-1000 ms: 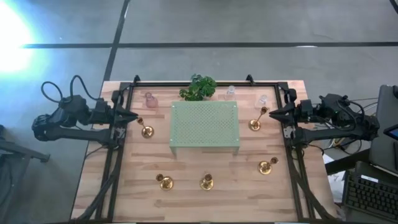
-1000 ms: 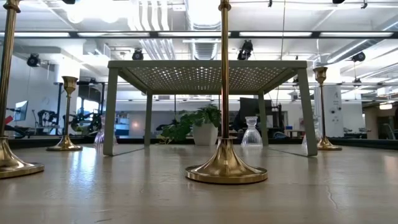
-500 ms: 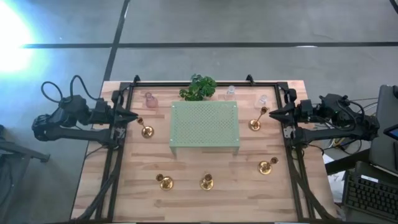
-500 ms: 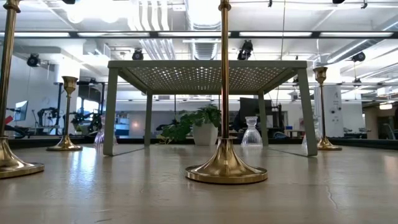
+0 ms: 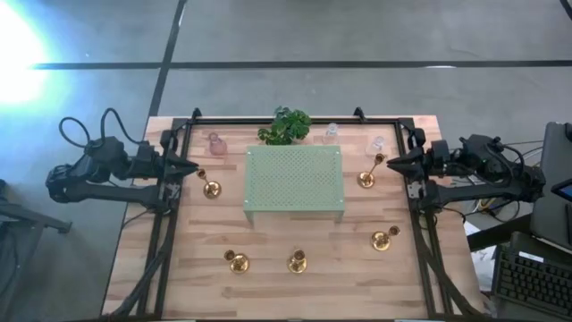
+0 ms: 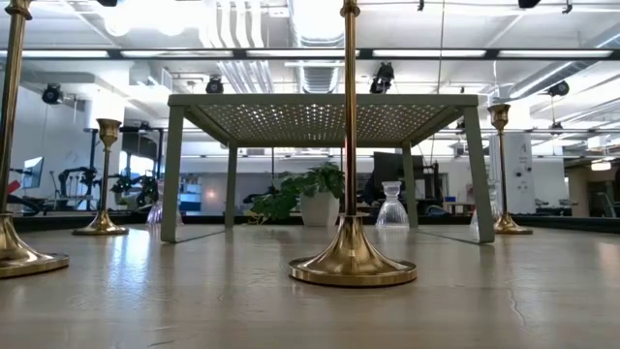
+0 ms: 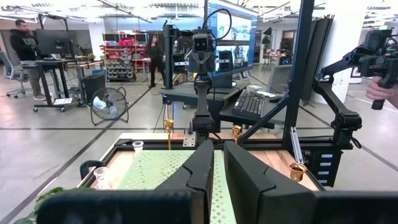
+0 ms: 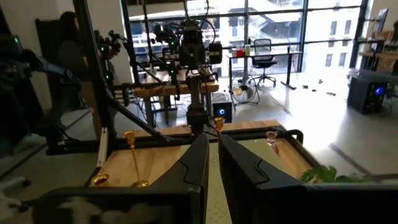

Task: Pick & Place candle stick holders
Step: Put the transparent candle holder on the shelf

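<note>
Both arms wait at the table's edges, pincers pressed together and empty, with the candle holders spread over the wood.

The left gripper point(image 5: 193, 167) hangs at the left edge with its fingers together, just beside a brass holder point(image 5: 211, 189); the right gripper point(image 5: 388, 163) mirrors it at the right edge, fingers likewise together on nothing, close to another brass holder point(image 5: 366, 178). Between them stands the pale green perforated stand point(image 5: 294, 179) on the wooden table point(image 5: 340, 259). A third brass holder point(image 5: 382, 239) sits toward the right front, and two more point(image 5: 237, 261) point(image 5: 297, 262) stand at the front edge. Along the far edge are the pink glass holder point(image 5: 215, 143), the leafy plant point(image 5: 285, 125) and two clear glass holders point(image 5: 331, 133) point(image 5: 377, 143). A person's hand point(image 7: 380, 93) shows beyond the table in the left wrist view.
</note>
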Controlling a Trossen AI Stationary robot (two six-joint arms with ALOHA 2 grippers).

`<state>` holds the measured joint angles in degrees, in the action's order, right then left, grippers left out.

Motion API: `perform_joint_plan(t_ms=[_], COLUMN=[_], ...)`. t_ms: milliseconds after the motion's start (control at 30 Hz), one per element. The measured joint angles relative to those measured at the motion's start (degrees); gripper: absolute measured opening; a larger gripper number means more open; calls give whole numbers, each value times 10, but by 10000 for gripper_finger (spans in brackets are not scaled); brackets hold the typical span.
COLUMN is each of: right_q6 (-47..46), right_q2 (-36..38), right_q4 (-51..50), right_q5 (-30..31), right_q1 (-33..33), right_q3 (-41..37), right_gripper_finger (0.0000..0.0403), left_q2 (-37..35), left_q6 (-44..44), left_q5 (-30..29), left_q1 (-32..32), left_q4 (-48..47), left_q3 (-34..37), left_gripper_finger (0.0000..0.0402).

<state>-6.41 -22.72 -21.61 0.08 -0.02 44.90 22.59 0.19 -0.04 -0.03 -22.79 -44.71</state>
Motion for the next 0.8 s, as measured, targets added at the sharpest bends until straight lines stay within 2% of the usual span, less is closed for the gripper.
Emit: perform_joint_plan(t_ms=[300,800], right_q6=[-70,-45], right_q2=[2,-3], right_q4=[-9,-5], right_q5=[0,1], right_q1=[0,0], right_q3=[0,0], right_gripper_finger=[34,34], left_q2=[0,0], left_q6=[0,0], left_q5=[0,0], left_q1=[0,0], left_q4=[0,0], left_q3=[0,0], left_gripper_finger=[45,45])
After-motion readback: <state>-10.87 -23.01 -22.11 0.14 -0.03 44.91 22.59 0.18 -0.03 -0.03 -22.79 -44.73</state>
